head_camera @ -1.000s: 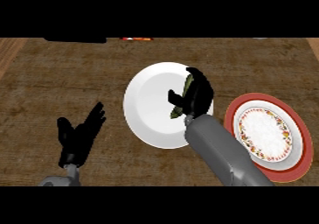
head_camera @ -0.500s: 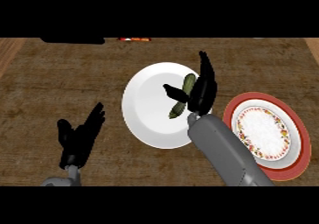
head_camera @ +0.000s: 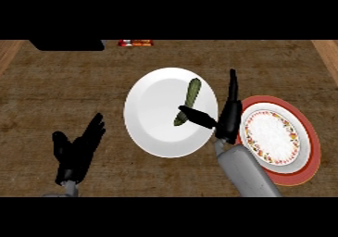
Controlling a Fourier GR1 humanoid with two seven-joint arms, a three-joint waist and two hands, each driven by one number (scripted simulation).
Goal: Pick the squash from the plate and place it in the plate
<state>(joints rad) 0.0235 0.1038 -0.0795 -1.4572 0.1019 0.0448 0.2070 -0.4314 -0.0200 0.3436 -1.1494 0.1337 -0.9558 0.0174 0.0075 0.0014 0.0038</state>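
Observation:
A long green squash [head_camera: 188,100] lies on the white plate [head_camera: 154,125] in the middle of the counter. My right hand [head_camera: 228,115] stands open at the plate's right edge, fingers straight and pointing away, thumb stretched left over the plate and reaching the squash's near end. To its right sits a red-rimmed patterned plate [head_camera: 280,139] holding nothing. My left hand [head_camera: 77,150] rests open at the lower left, fingers up, apart from both plates.
A black object [head_camera: 67,45] and a small red-and-white item [head_camera: 135,43] sit at the counter's far edge. Lighter wood strips run along the far left and right sides.
My right hand has uncurled and shifted right off the squash, which now shows almost in full on the white plate. The left hand has stayed put.

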